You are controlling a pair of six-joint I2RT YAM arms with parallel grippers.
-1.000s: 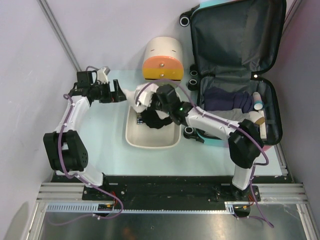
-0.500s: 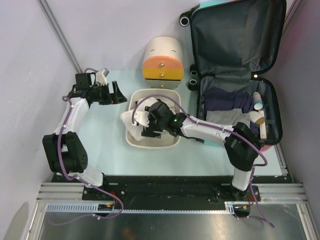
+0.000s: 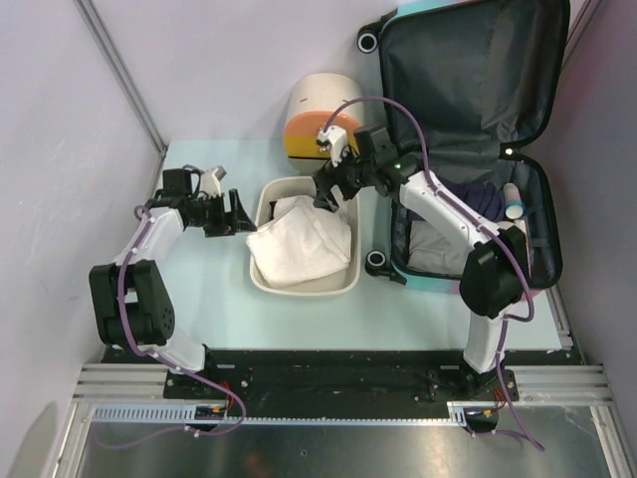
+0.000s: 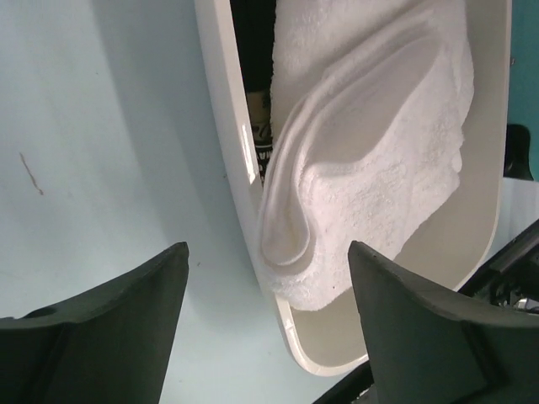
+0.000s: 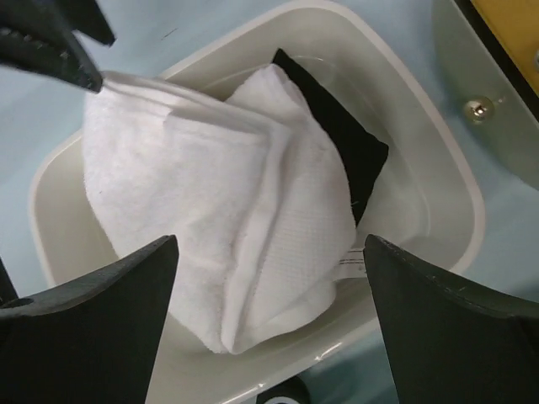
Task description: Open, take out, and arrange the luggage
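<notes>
Black fingers spread, nothing held: right pincer [image 5: 269, 252] above the tub's upper right corner, left pincer [image 4: 268, 252] likewise agape beside its left rim. Below, one white towel [image 3: 299, 239] over one black item [image 5: 337, 143] in one cream tub [image 3: 261, 284]. Upper right of the frame, at the surface [image 3: 398, 319] edge: one luggage [image 3: 468, 80], open, with dark clothes [image 3: 448, 199] and one tube [image 3: 514, 204] inside. Judged partway: opened, some unpacked, more to remove and arrange.
</notes>
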